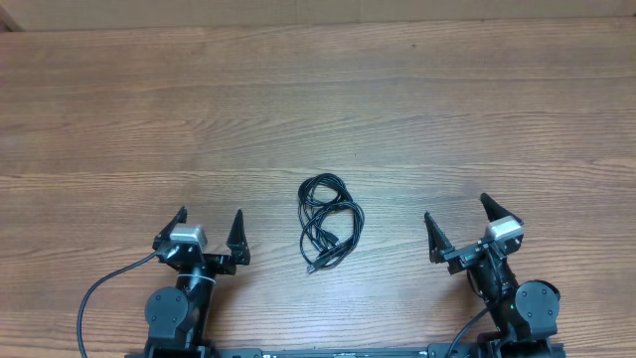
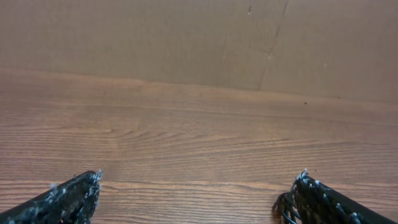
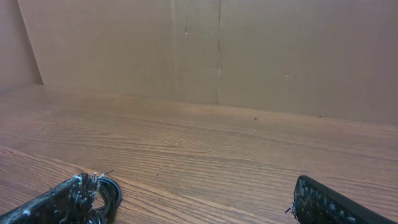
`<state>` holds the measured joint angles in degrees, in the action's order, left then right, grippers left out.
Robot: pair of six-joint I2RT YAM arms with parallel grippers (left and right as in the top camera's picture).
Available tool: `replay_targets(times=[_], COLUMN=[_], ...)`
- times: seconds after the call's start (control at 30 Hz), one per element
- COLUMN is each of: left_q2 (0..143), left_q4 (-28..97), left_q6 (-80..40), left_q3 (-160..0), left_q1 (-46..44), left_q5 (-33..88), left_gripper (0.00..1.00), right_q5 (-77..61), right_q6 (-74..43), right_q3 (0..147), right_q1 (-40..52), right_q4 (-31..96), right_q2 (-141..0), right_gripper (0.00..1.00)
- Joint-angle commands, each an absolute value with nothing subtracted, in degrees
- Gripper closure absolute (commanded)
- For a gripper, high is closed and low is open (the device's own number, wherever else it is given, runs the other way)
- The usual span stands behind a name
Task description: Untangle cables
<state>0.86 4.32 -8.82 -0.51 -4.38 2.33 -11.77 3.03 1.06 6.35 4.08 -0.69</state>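
The cables (image 1: 327, 220) are thin black cords in a tangled bundle of loops on the wooden table, midway between my two arms. My left gripper (image 1: 210, 228) is open and empty, left of the bundle. My right gripper (image 1: 457, 214) is open and empty, right of it. In the left wrist view the gripper (image 2: 198, 186) shows both fingertips wide apart, with a bit of the cables (image 2: 284, 208) behind the right finger. In the right wrist view the gripper (image 3: 196, 190) is wide open, with cable loops (image 3: 109, 191) beside the left finger.
The wooden table (image 1: 318, 109) stretches far back to a brown cardboard wall (image 3: 249, 56). A thick black arm cable (image 1: 99, 288) curves at the front left by the left arm's base.
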Motion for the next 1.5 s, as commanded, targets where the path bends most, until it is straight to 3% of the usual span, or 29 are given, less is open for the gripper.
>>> replay_targets(times=[0.0,0.93,1.47], left_q2=[0.25,0.25,0.45], left_q4=[4.27,4.08,4.49], left_q6=[-9.26,-14.0,-13.3], left_q3=[-0.27,-0.54,-0.64], left_q1=[-4.1,-4.14,-4.14], left_q5=[2.96,10.15,8.38], left_gripper=[0.0,0.0,0.0], right_q5=[-11.64,-11.64,-11.64], right_q6=[2.87,2.87,2.87], right_q3=[0.47,0.47,0.47], right_q1=[5.91,5.91,5.91], right_q4=[3.79,3.79,3.79], right_q2=[-0.16,-0.16,-0.16], right_gripper=[0.0,0.0,0.0])
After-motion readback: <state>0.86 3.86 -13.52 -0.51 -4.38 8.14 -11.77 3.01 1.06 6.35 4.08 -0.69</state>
